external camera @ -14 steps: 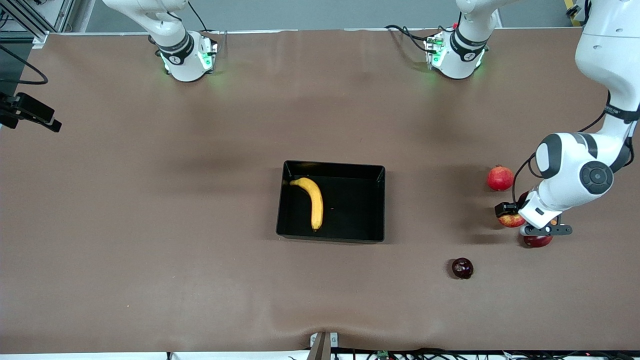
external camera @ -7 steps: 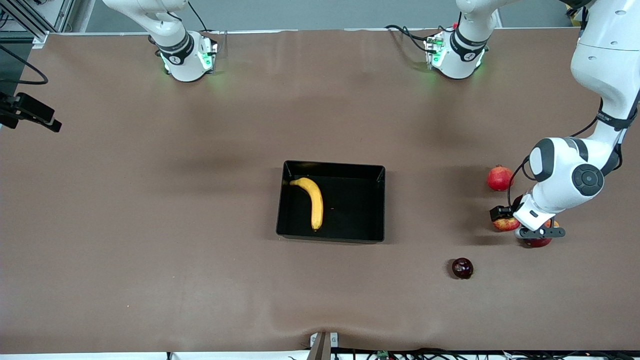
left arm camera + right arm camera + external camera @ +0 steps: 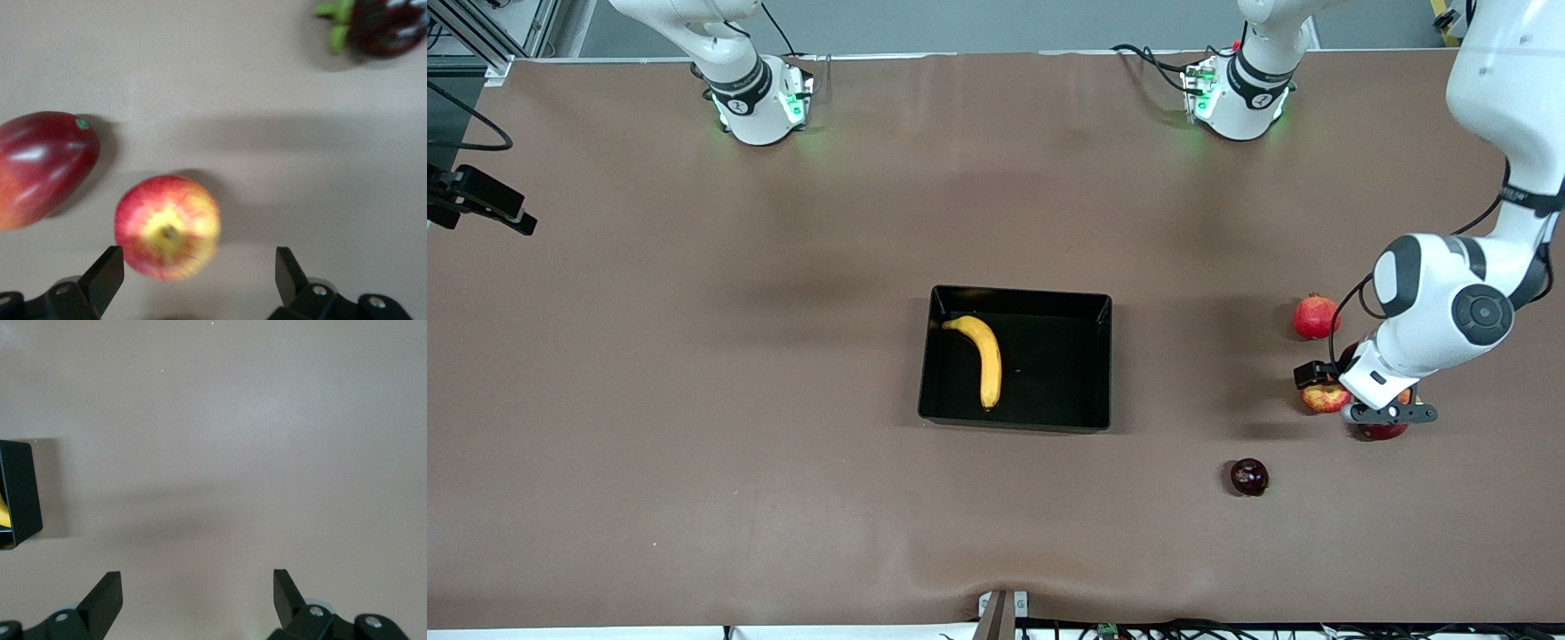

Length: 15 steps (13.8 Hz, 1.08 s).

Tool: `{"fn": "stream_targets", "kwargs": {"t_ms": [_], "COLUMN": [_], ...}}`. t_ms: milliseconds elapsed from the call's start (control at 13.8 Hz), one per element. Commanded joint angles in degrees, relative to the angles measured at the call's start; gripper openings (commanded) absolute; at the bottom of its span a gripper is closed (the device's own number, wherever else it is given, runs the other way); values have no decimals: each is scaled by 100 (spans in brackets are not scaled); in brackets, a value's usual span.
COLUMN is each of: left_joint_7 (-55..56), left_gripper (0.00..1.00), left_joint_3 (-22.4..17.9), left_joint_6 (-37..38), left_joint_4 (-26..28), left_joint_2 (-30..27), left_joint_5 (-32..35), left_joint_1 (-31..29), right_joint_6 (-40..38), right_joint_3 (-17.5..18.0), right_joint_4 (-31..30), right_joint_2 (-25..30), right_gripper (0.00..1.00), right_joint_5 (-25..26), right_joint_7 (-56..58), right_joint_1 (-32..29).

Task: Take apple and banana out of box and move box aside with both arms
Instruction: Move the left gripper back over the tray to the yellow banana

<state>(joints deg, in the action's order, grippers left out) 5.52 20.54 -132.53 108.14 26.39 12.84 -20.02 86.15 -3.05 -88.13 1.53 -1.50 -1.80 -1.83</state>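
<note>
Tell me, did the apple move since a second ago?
Yes. The apple shifted a little toward the black box, away from the mango, as the left gripper opened.

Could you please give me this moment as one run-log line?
apple: on table, released | banana: in box | left gripper: open over apple | right gripper: open, waiting

White jointed arms (image 3: 1440, 307) with black joint rings, black cables, bases (image 3: 760, 107) lit green — apparently LEDs.
</note>
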Motion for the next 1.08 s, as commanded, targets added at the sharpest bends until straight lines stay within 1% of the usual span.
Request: {"fn": "stream_targets", "kwargs": {"t_ms": [0,72,217,434,506,578,651,867,1012], "left_joint_7": [378,632,1142,1538,1688,1776,1925,2750,3146], "left_gripper": [100,100,100,100,100,100,100,100,100], "left_joint_3": [361,554,1063,1802,1935,1936,1936,1893,1683], "left_joint_6": [962,1262,1737,1792,1766,1722,1722,1722,1722], "left_joint_4": [-160,-309,-599,-793,-820,-890,-1134,-1864,-2373], "left_joint_2": [-546,-617,-627,-548,-513,-434,-277,426,865], "left_joint_5": [44,44,52,61,96,88,79,105,350], "left_joint_1": [-28,-20,-11,15,146,391,663,1541,2183], "right_joint_6": [-10,-10,-10,-10,-10,-10,-10,-10,-10], "right_joint_3": [41,41,41,41,41,41,41,41,41], "right_joint_4": [68,68,68,68,68,68,68,68,68], "right_joint_2": [-30,-30,-30,-30,-30,-30,-30,-30,-30], "right_gripper": [100,100,100,100,100,100,100,100,100], "right_joint_5": [-34,-34,-34,-34,-34,-34,-34,-34,-34], "right_joint_7": [40,40,49,49,49,49,49,49,49], "right_joint_1": [-63,-63,-63,-63,-63,-63,-63,-63,-63]}}
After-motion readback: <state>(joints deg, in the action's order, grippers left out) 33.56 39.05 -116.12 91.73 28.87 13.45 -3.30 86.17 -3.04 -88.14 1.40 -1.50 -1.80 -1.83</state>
